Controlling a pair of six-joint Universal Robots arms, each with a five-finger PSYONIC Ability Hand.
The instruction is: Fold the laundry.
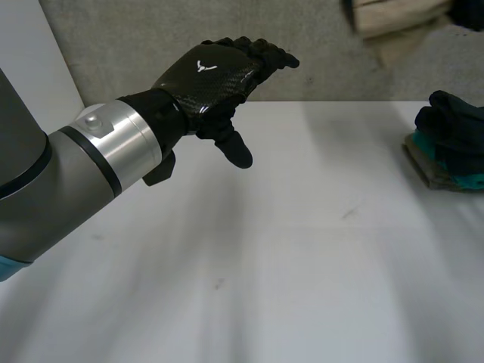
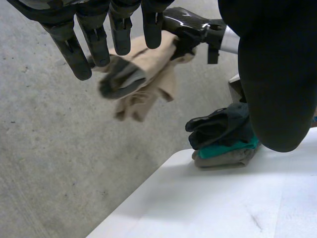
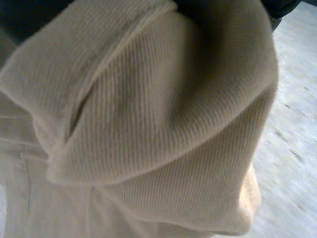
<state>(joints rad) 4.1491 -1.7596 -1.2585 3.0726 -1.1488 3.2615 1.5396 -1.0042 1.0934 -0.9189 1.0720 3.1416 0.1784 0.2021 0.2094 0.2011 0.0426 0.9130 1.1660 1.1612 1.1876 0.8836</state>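
Beige garment [image 2: 153, 69], blurred bundle at right hand [image 2: 190, 25], hold unclear.

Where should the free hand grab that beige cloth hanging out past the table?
Probably its loose lower end. The right hand holds the beige cloth bunched at the top, so the hanging folds underneath are free. The open left hand could come from the table side, below the right hand, and pinch there.
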